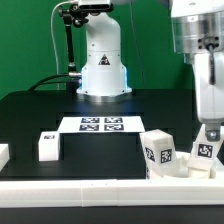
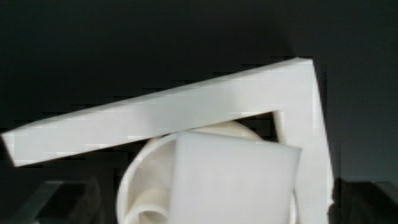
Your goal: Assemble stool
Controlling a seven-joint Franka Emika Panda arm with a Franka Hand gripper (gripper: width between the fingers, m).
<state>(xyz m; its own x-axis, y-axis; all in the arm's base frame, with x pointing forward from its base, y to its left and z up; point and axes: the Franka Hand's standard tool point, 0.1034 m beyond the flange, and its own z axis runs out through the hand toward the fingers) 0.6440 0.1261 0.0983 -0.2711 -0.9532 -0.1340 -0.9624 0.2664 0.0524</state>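
Note:
At the exterior view's right, the gripper (image 1: 211, 136) hangs straight down over a white tagged leg (image 1: 207, 151). That leg stands at the white seat (image 1: 186, 168), close to the front rail. A second tagged leg (image 1: 158, 150) leans just left of it, at the seat's edge. A third leg (image 1: 47, 146) lies alone further left. In the wrist view the leg (image 2: 222, 180) fills the space between the jaws, with the seat's rounded edge (image 2: 150, 185) beside it. The gripper (image 2: 214, 208) is open, its dim fingers standing well clear on both sides.
The marker board (image 1: 100, 124) lies mid-table in front of the robot base (image 1: 102, 65). A white border rail (image 1: 90, 190) runs along the front, and its corner (image 2: 267, 95) shows in the wrist view. Another white piece (image 1: 3, 153) sits at the far left edge.

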